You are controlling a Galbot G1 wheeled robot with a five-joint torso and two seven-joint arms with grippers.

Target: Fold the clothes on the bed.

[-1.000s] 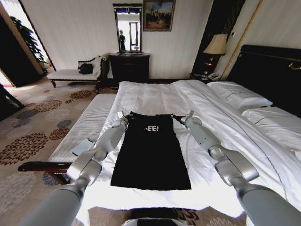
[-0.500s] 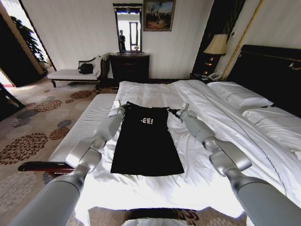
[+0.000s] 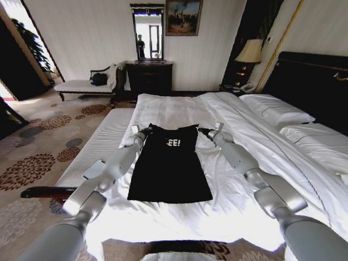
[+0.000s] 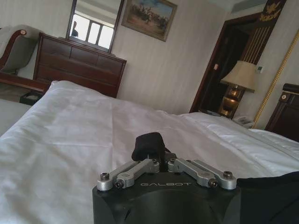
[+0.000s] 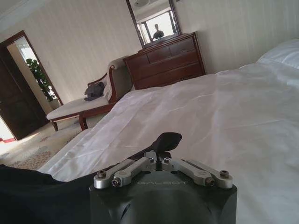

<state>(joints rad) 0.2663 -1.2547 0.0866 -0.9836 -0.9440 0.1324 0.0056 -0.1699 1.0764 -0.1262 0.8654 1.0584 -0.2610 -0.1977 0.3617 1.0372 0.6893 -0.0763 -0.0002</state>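
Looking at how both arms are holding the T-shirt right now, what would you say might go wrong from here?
1. Each pincer, left and right, pinches only a small tuft of the black T-shirt at a top corner; the soft fabric could slip out.
2. The shirt's lower half lies on the white bed sheet, so dragging may bunch the shirt or wrinkle the sheet.
3. Uneven arm motion could skew the fold.

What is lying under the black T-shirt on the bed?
The black T-shirt lies on the bed's white sheet. The left gripper and right gripper pinch its far corners. Whatever is beneath the spread fabric is covered.
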